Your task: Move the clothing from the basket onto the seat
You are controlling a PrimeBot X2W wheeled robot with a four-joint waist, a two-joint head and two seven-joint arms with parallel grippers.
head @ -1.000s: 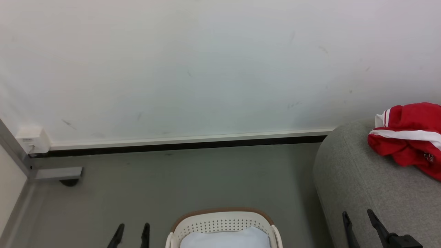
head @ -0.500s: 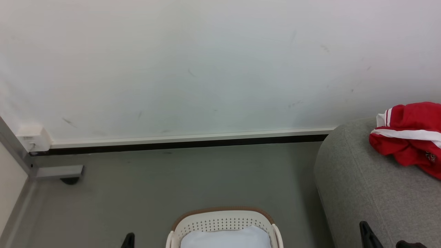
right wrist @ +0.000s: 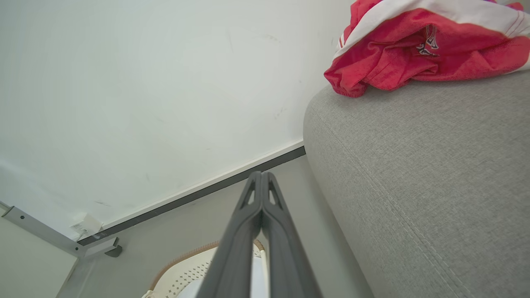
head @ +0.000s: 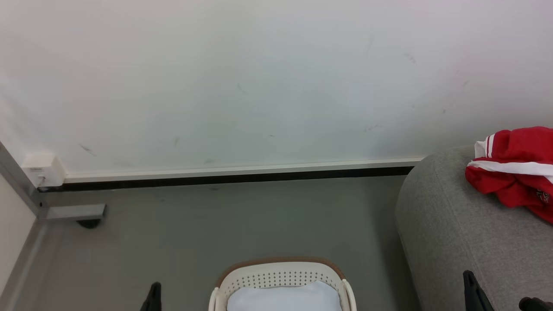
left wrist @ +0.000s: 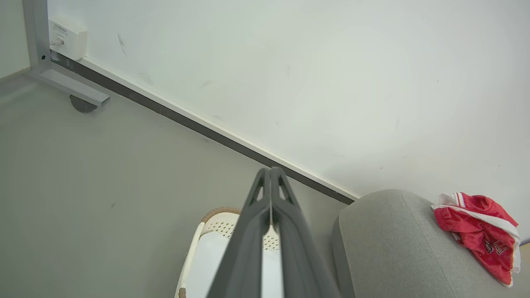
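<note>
White basket [head: 276,276] holds pale cloth [head: 283,299]; red jersey [head: 512,188] on sofa [head: 445,242]

Left gripper [left wrist: 270,170] jaws closed since second ago; right gripper [right wrist: 261,174] likewise; both lower in head view

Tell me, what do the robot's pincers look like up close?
The left gripper and the right gripper look alike: each has two long, slim fingers of matte dark grey, broad at the base and tapering to a narrow rounded tip. Just below each tip is a small triangular cut-out, so the ends look like open frames.
</note>
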